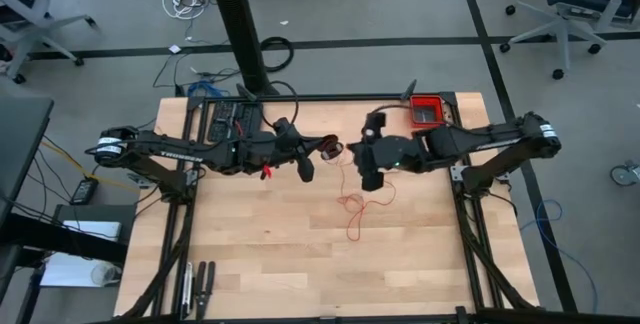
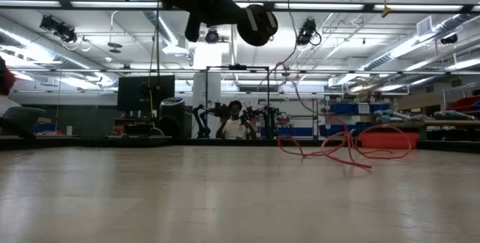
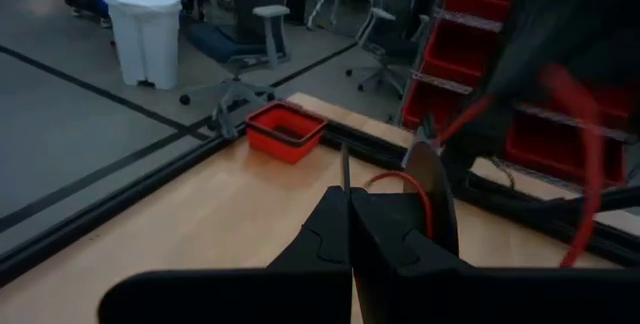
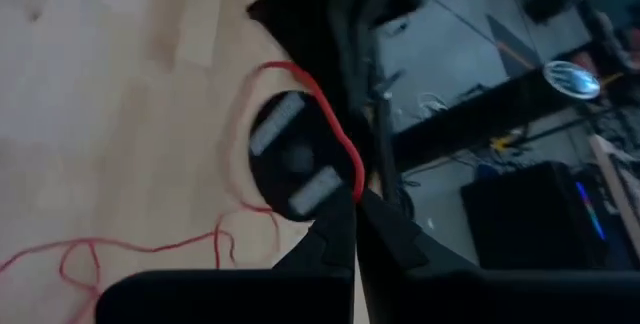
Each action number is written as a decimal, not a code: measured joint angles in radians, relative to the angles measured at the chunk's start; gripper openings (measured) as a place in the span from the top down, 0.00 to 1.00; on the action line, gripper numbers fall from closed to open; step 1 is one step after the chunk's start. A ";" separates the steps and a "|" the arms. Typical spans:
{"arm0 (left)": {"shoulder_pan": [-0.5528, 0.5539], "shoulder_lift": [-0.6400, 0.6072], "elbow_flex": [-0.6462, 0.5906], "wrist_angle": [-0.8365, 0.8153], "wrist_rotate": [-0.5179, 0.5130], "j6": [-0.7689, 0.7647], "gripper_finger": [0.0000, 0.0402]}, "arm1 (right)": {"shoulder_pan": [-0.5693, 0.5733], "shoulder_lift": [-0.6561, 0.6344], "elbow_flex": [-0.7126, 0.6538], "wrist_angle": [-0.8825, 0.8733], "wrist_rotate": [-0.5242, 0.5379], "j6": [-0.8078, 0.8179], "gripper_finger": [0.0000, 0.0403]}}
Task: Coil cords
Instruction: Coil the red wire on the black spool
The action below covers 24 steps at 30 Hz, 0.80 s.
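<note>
The thin red cord (image 1: 355,204) hangs from the two grippers, and its loose loops lie on the wooden table (image 2: 345,149). My left gripper (image 3: 348,202) is shut above the table's middle, with a dark round spool (image 2: 257,24) at its fingertips; the cord runs over the spool's rim (image 4: 330,124). My right gripper (image 4: 355,204) is shut on the cord just to the right of the spool, high above the table. My left gripper is shut on the thin rim of one of the spool's two discs, which sticks out between its fingertips. The spool's other disc (image 3: 435,189) stands edge-on beside the fingers, clear of the table. My right gripper pinches the red cord (image 4: 352,176) between its two fingertips, right where it leaves the spool's rim. From there the cord hangs slack down to the table (image 4: 150,249).
A red bin (image 1: 428,110) stands at the table's far right corner. A dark keyboard-like thing (image 1: 235,119) lies at the far left, and dark tools (image 1: 197,284) lie at the near left edge. A person (image 2: 236,127) sits beyond the table.
</note>
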 joint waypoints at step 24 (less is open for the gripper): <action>-0.001 0.000 0.000 -0.030 0.083 0.032 1.00 | -0.018 0.024 -0.009 0.089 0.157 -0.054 1.00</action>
